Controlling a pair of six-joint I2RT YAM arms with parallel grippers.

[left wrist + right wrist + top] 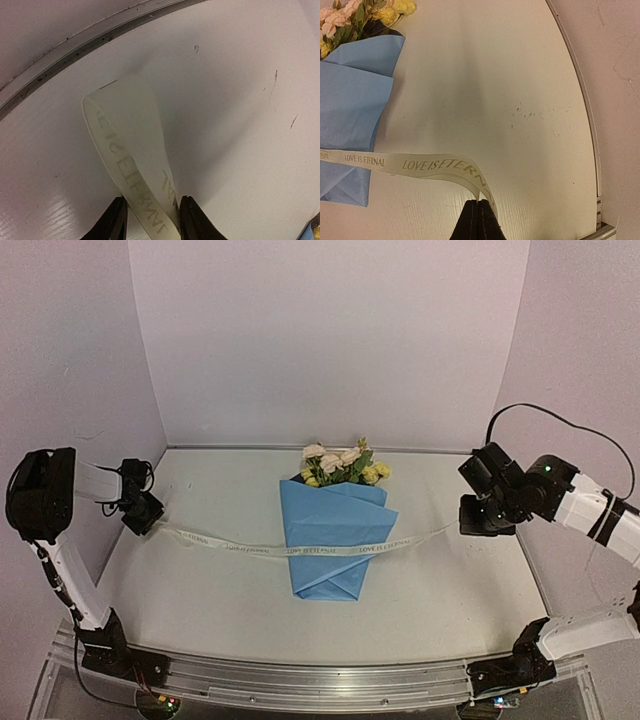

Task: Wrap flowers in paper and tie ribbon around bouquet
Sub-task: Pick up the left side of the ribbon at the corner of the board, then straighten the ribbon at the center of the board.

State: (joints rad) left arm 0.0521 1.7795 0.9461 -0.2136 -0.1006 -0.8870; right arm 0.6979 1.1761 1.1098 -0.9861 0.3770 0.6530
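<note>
Left gripper [151, 207]: my jaws stand partly apart with one end of the ribbon [135, 150] between them; grip I cannot tell
Right gripper [479, 207]: my jaws pinched closed on the other ribbon end
Ribbon: stretched over the table [450, 590], crossing the middle of the paper [325, 580]
Paper: light blue cone lying flat mid-table between my arms
Flowers [335, 465]: yellow and cream blooms at the cone's far end

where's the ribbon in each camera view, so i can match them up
Top external: the ribbon stretches across the middle, over the paper.
Left wrist: ribbon at centre, rising from bottom edge.
Right wrist: ribbon runs lower left to bottom centre.
Shared landmark: the ribbon's printed lettering.
</note>
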